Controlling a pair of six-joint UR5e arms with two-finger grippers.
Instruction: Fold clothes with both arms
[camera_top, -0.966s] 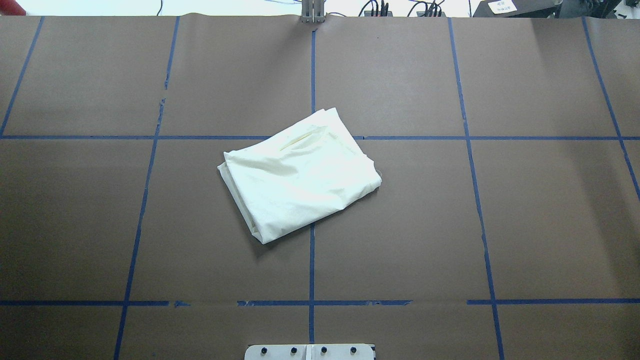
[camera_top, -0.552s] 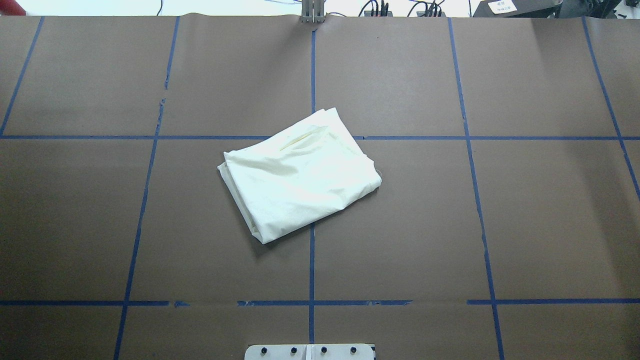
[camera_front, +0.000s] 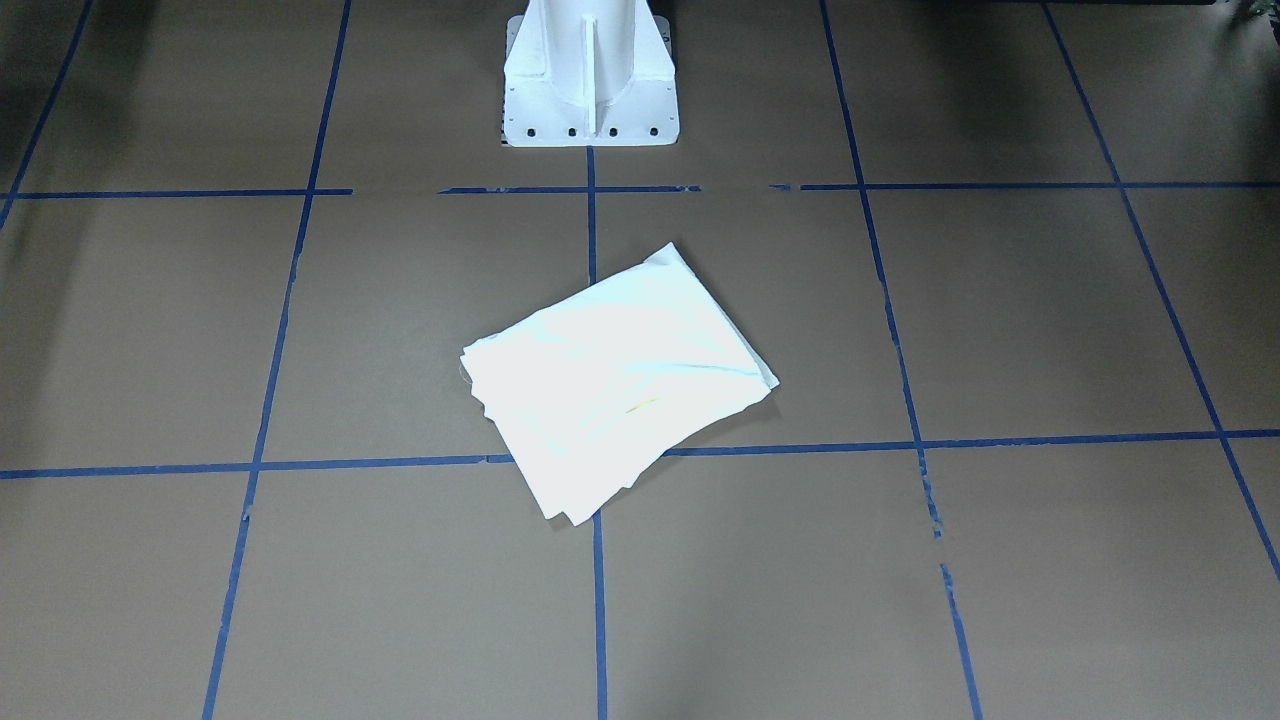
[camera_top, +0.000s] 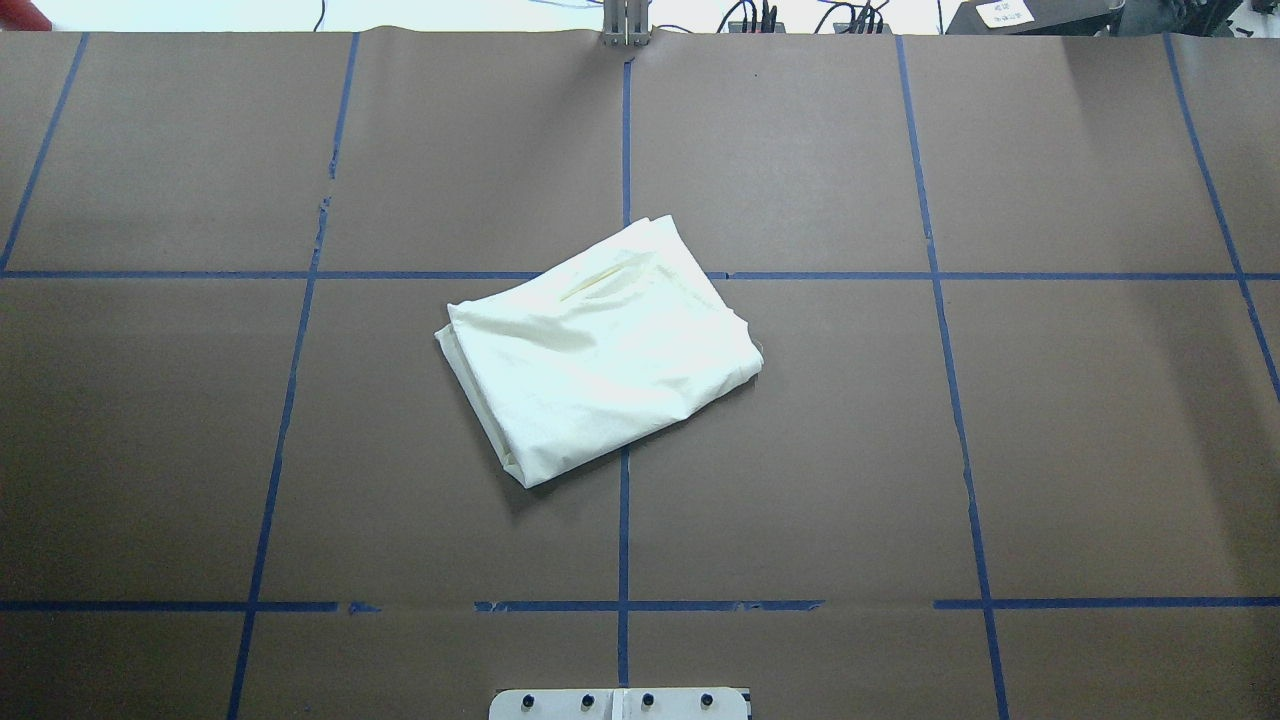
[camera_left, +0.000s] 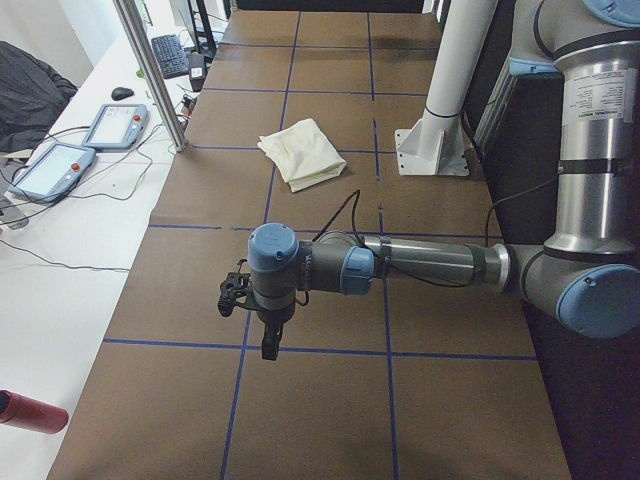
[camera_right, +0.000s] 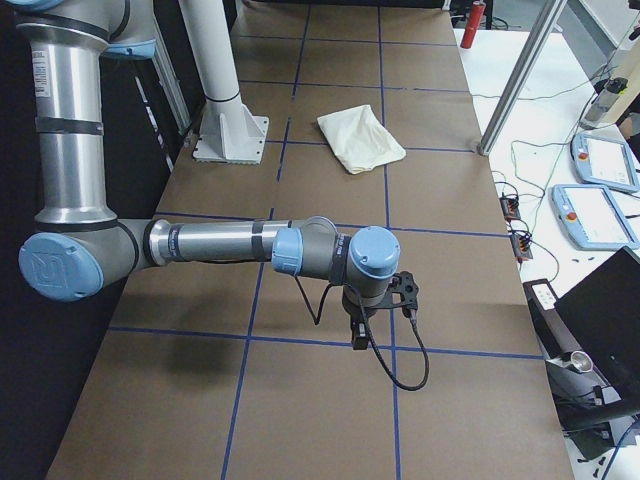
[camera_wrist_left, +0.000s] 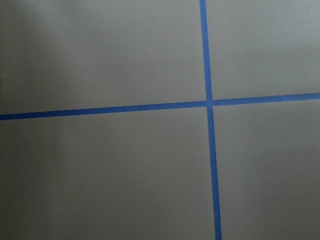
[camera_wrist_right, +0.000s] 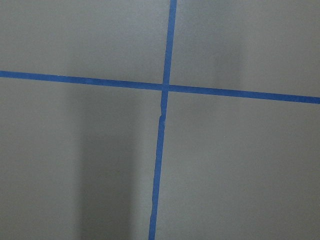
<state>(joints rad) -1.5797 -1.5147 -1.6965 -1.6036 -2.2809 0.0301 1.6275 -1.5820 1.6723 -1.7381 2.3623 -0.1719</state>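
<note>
My left gripper (camera_left: 267, 347) hangs pointing down over the table (camera_left: 330, 400), holding nothing. From the side view I cannot tell how far its fingers are parted. The same goes for my right gripper (camera_right: 358, 337): it is above the brown surface, nothing is in it, and its opening is impossible to judge. Each sits at the end of a smooth grey metal arm with rounded light-blue caps, the left arm (camera_left: 430, 262) and the right arm (camera_right: 215, 243) both stretched out low and level. Below each set of fingers the wrist views show only flat, matt brown paper and a crossing of blue tape (camera_wrist_left: 208, 102). The shirt (camera_top: 600, 350) lies well away from both grippers, between them at the middle of the table, in front of the white pedestal (camera_front: 588, 70). It is folded into a rough rectangle with its plain cream-white side up. The cloth is soft, with shallow creases and layered edges showing along one side, and it sits askew across the tape lines.
</note>
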